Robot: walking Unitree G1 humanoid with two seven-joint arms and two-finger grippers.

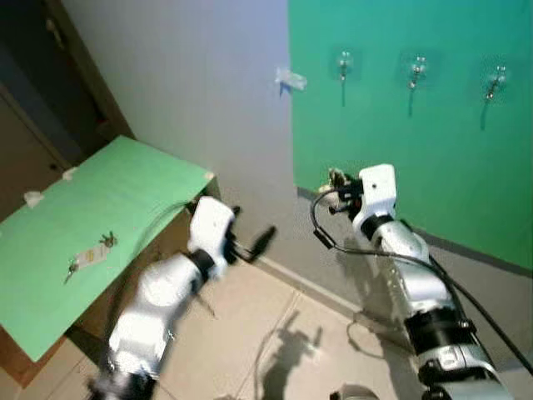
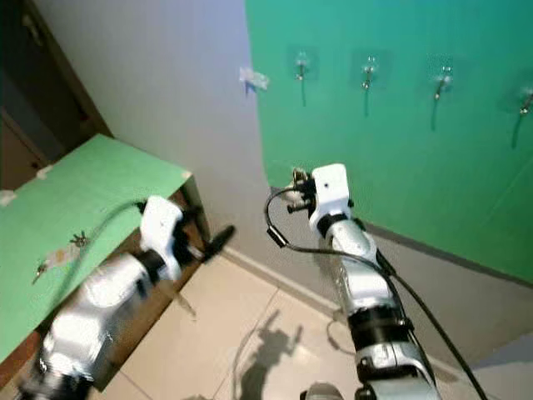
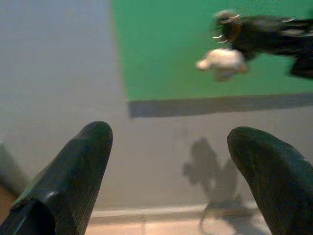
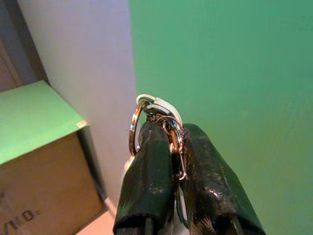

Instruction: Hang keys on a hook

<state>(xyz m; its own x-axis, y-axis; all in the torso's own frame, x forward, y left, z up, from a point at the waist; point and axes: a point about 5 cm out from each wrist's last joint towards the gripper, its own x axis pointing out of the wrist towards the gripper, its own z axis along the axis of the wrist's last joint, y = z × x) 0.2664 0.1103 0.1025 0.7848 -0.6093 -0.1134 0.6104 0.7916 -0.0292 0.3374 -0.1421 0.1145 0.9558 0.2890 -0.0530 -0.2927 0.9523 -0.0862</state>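
My right gripper (image 1: 336, 180) is raised in front of the green wall panel (image 1: 433, 150), below and a little left of the leftmost hook (image 1: 343, 62). It is shut on a bunch of keys; the metal key ring (image 4: 143, 111) sticks out between the fingertips (image 4: 151, 142). Three more hooks (image 1: 415, 68) (image 1: 496, 81) sit further right on the panel. My left gripper (image 1: 250, 229) is open and holds nothing, hovering off the corner of the green-topped table (image 1: 125, 192). A second key bunch with a white tag (image 1: 90, 254) lies on that table.
The table top rests on a cardboard box (image 4: 44, 186). A grey wall (image 1: 208, 92) with a bit of white tape (image 1: 291, 80) meets the green panel. A dark door (image 1: 33, 100) stands at far left. Tiled floor (image 1: 275, 333) lies below my arms.
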